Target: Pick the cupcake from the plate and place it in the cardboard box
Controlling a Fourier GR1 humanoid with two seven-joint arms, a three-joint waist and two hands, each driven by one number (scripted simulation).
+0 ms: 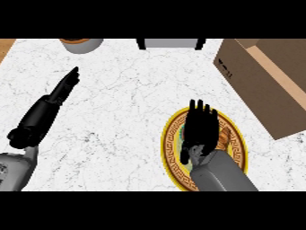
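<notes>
The right robot hand point(199, 128) hangs over the plate point(237, 146), fingers straight and pointing far. The cupcake is partly hidden beneath it. The cardboard box point(274, 85) lies to its far right, and the left robot hand point(63, 87) rests open, well apart.

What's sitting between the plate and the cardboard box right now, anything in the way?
Nothing. In the head view, only a narrow strip of bare marble counter separates the plate from the cardboard box.

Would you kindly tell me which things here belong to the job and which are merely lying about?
Job: round gold-rimmed plate; brown cardboard box; black right hand above the plate (cupcake partly visible).
Lying about: grey round pot; dark-framed grey object; resting black left hand.
</notes>
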